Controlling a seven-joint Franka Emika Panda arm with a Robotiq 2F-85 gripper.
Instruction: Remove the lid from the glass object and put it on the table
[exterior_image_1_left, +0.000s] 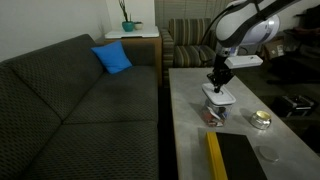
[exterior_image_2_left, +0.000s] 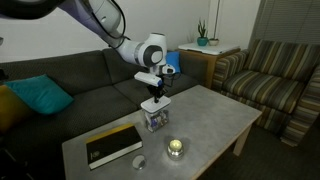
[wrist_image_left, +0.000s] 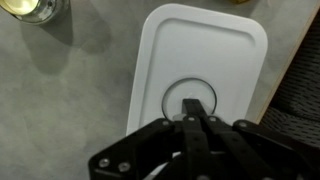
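Near edge of the bench: a flat round silvery lid and a small round yellowish-topped item are seen, with a black-and-yellow panel laid flat to the left. Mid-bench: the glass object is stood upright, dark and reddish bits at its base, and the lid is seated on top. The hand is held straight above, down at the lid. In the wrist view its fingers are seen pressed together over the round mark at lid centre; an actual pinch can't be confirmed. Behind: a dark sofa with a teal cushion. Far right: a striped armchair and a plant on a wooden side table.
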